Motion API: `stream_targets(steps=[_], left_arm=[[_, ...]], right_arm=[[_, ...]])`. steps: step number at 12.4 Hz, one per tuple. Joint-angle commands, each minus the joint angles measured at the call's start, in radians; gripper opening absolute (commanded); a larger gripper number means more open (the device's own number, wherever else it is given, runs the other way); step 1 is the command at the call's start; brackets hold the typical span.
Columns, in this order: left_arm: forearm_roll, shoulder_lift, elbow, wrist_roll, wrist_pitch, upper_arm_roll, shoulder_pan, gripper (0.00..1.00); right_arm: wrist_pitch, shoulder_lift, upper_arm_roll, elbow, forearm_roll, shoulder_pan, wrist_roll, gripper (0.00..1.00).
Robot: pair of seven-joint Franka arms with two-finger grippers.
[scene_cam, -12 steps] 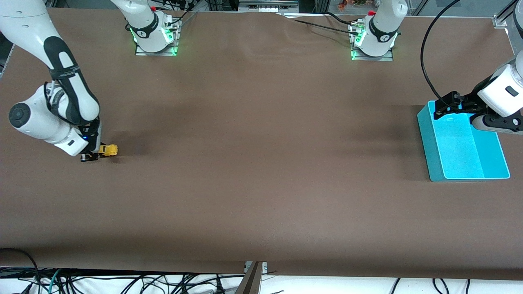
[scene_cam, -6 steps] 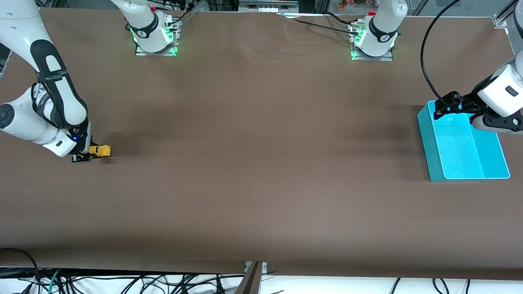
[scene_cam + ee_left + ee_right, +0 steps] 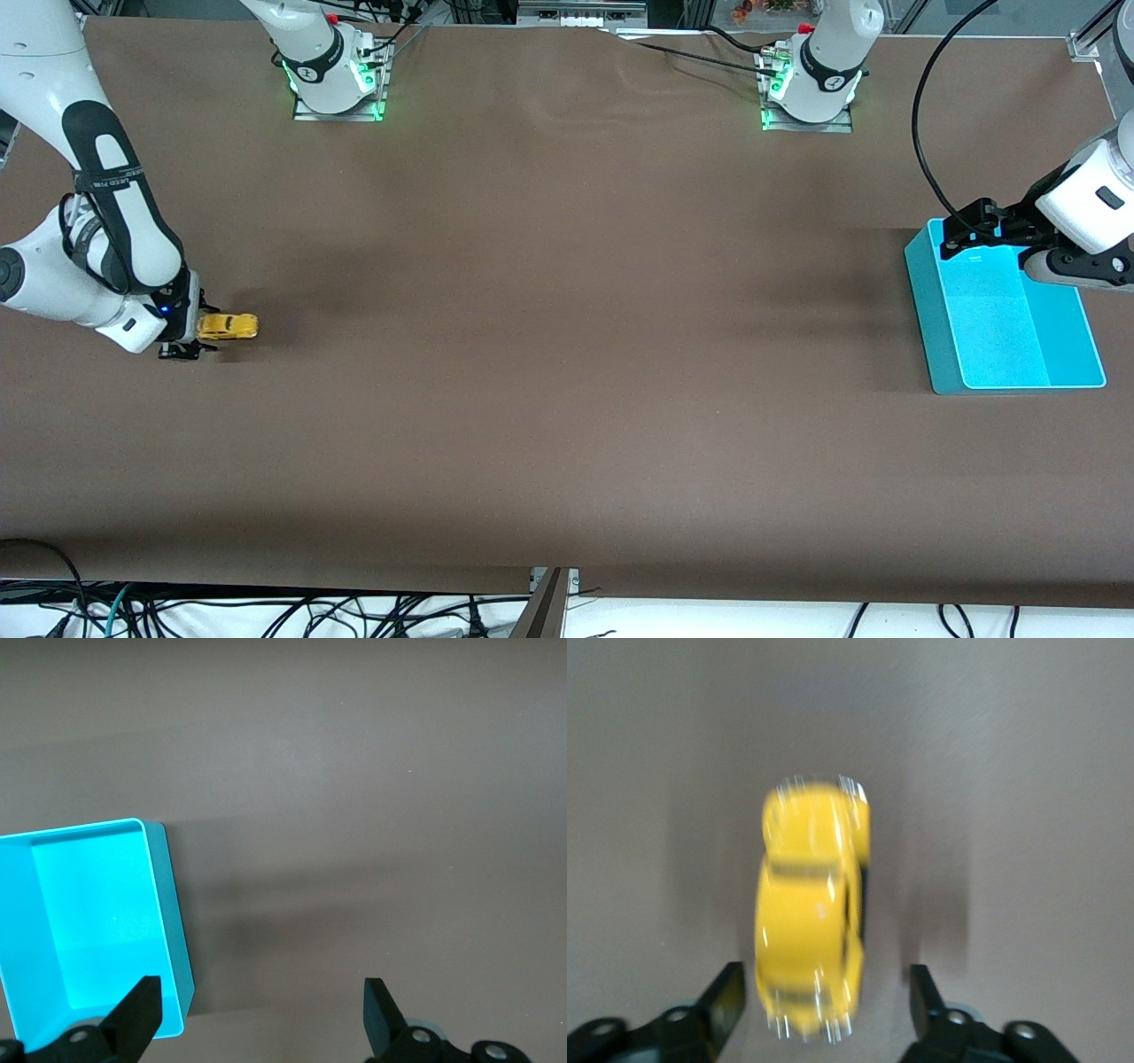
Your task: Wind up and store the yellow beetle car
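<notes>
Yellow beetle car (image 3: 228, 326) sits on the desk at nine o'clock, just clear of the right pincer (image 3: 182, 348); the teal bin (image 3: 939, 354) at three o'clock is empty. Left pincer (image 3: 257, 1014) waits spread over the bin's edge. Right wrist: fingers spread, car loose between them, blurred. Judged released; storing remains.

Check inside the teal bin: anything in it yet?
The teal bin looks bare inside in both views. The left hand hangs open over its edge, hiding one corner. The yellow beetle car sits on the table by the open right hand.
</notes>
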Motion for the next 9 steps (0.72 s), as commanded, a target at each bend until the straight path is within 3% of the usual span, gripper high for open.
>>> stream_targets(steps=[1,4,9], left_arm=[[0.016,-0.001,0.006,0.0,-0.004,0.005,-0.006,1.0],[0.016,-0.001,0.006,-0.001,-0.004,0.005,-0.006,1.0],[0.016,-0.001,0.006,-0.001,-0.002,0.005,-0.006,1.0]], right_arm=[[-0.134,-0.014,0.002,0.105,0.004,0.042,0.063,1.0],[-0.219,-0.078,0.005,0.152,-0.031,0.081,0.176,1.0],[-0.356,-0.312,0.037,0.15,-0.14,0.16,0.624,1.0]])
